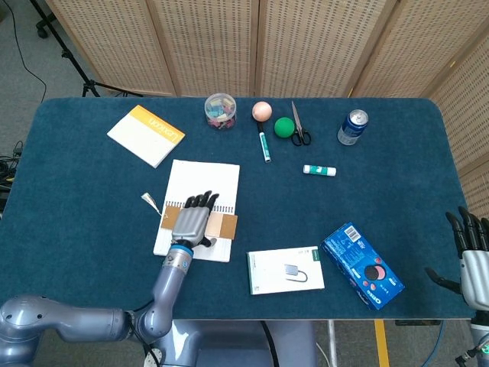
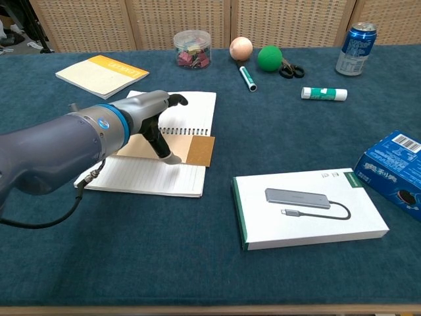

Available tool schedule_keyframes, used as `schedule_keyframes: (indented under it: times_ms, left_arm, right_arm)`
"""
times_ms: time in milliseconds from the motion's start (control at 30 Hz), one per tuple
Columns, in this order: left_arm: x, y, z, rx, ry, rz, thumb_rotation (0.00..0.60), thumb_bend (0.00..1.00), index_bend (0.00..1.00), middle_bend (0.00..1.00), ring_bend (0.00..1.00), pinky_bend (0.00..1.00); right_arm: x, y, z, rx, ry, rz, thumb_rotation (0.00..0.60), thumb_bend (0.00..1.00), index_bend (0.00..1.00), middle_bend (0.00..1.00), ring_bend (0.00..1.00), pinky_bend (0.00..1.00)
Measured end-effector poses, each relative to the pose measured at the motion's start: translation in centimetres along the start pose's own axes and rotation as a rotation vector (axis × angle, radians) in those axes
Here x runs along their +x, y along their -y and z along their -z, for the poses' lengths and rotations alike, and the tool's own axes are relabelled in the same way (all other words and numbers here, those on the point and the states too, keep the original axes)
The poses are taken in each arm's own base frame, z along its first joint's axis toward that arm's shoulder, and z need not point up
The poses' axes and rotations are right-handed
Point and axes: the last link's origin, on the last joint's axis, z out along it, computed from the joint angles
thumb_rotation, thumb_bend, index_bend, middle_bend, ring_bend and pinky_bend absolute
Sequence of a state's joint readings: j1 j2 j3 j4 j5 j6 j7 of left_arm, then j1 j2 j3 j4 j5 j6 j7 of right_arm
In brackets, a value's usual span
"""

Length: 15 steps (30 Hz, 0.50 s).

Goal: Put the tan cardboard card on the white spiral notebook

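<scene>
Tan cardboard card lies flat across the white spiral notebook, over its coil. Your left hand sits above the card, fingers spread, gripping nothing. Lift straight up; don't drag the card off.

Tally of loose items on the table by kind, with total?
Paper goods: 3 — white spiral notebook, tan cardboard card, yellow notepad
Boxes: 2
Balls: 2
Clip jar: 1
Can: 1
Scissors: 1
Marker: 1
Glue stick: 1
Total: 12
</scene>
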<state>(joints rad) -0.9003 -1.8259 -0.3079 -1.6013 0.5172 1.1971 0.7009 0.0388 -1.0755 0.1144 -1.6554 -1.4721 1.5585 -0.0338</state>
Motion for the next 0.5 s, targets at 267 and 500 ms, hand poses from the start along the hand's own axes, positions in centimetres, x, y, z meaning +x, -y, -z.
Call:
schedule_keyframes:
  times_ms: [267,500]
  left_arm:
    - [0.9,1.0,2.4,-0.169,0.005,-0.079,0.600,0.21,0.02,0.00,0.00,0.00]
    - [1.0,2.4,4.4,-0.326,0.079,-0.092,0.600,0.21,0.02,0.00,0.00,0.00]
  right_arm:
    - [0.0,0.1,0.0,0.003,0.000,-0.001,0.600,0.00,0.00,0.00,0.00,0.00]
    - [-0.1,0.0,0.0,0.000,0.003,0.002,0.600,0.00,0.00,0.00,0.00,0.00]
